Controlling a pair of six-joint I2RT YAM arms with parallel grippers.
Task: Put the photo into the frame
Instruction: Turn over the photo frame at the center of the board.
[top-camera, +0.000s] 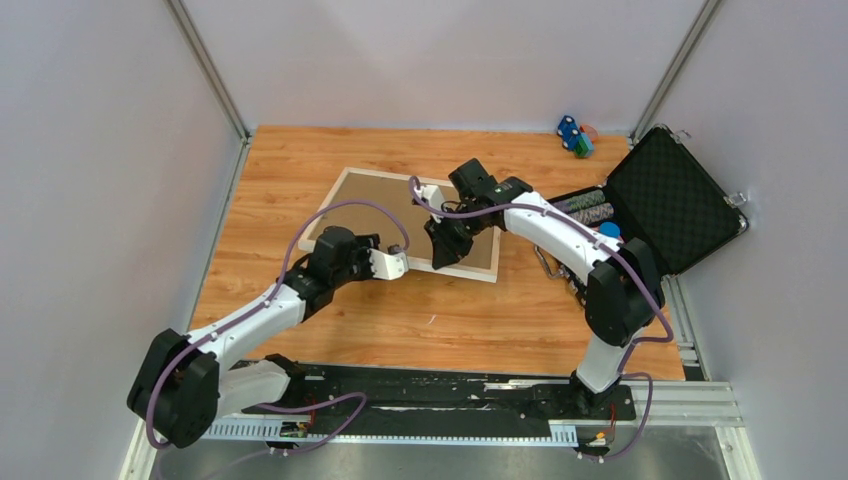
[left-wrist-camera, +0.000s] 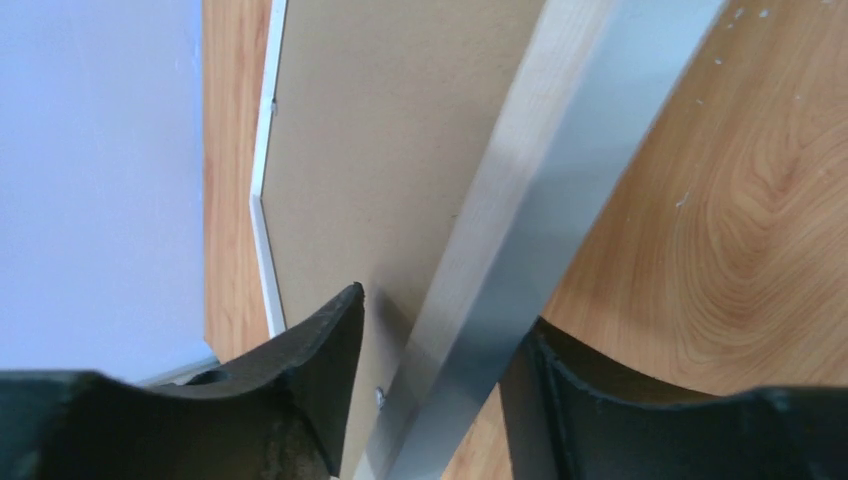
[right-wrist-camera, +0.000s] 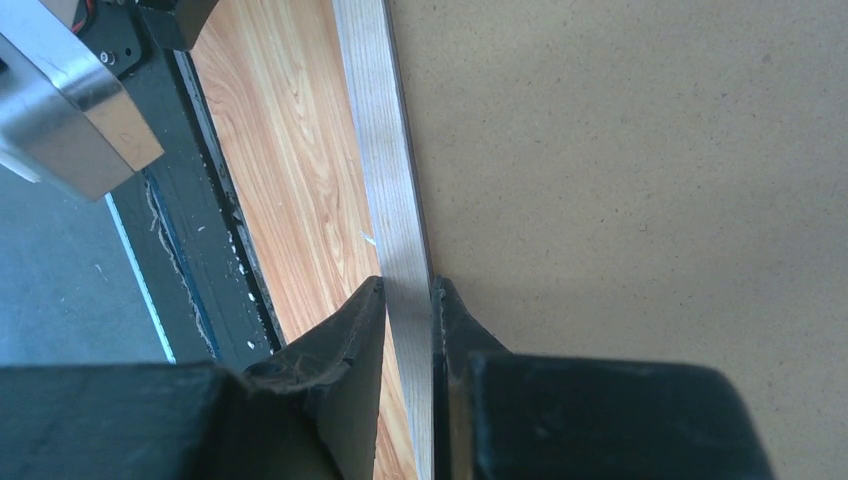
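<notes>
The frame (top-camera: 470, 271) is face down with its near edge held up off the wood table, its pale wood rail around the plain brown backing board (top-camera: 385, 205). The photo is hidden. My right gripper (top-camera: 445, 252) is shut on the frame's near rail (right-wrist-camera: 385, 150), one finger on each side, with the board (right-wrist-camera: 620, 180) beside it. My left gripper (top-camera: 408, 262) is open and straddles the same rail (left-wrist-camera: 540, 170) further left. Its left fingertip (left-wrist-camera: 345, 310) rests over the board (left-wrist-camera: 400, 120) with a gap to the rail. Its right finger sits against the rail's outer side.
An open black case (top-camera: 670, 200) stands at the right edge, with a blue cap (top-camera: 610, 230) by it. Small blue and green toys (top-camera: 575, 135) sit at the back right. Grey walls enclose the table. A black base strip (top-camera: 450, 395) runs along the near edge.
</notes>
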